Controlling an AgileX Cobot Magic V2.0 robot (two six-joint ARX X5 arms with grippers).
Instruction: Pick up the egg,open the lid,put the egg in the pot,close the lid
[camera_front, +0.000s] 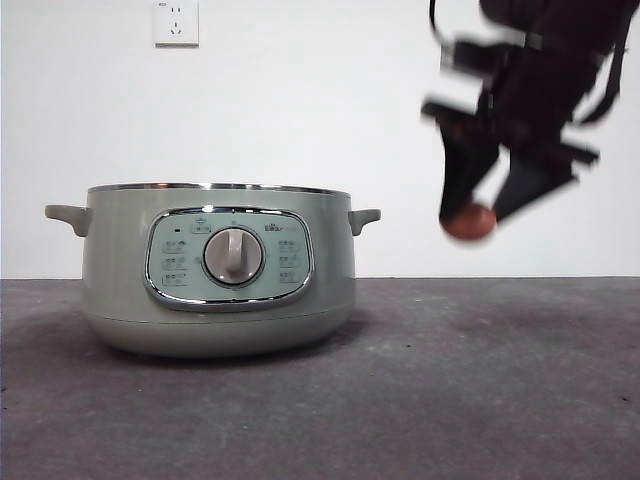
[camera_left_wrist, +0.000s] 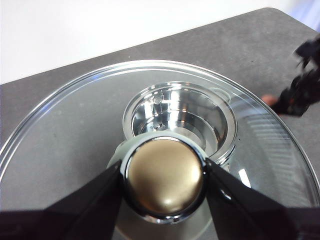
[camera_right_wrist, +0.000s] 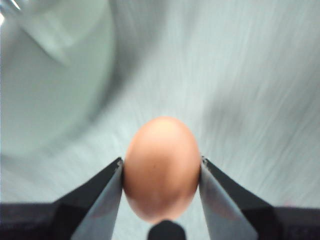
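Observation:
The pale green pot (camera_front: 120, 280) stands on the table at the left of the front view, with no lid on it. My left gripper (camera_left_wrist: 164, 172) is shut on the lid's knob (camera_left_wrist: 165, 185) and holds the clear glass lid (camera_left_wrist: 75, 130) above the pot, whose shiny inside (camera_left_wrist: 177, 120) shows through the glass. The lid is out of the front view. My right gripper (camera_front: 478, 212) is shut on the reddish-brown egg (camera_front: 469, 222) in the air, to the right of the pot at about its rim's height. The egg (camera_right_wrist: 161, 150) sits between the right gripper's (camera_right_wrist: 161, 172) jaws.
The dark grey table (camera_front: 480, 380) stretches to the right of the pot. A white wall with a socket (camera_front: 176, 22) stands behind. The right arm shows blurred at the edge of the left wrist view (camera_left_wrist: 302, 90).

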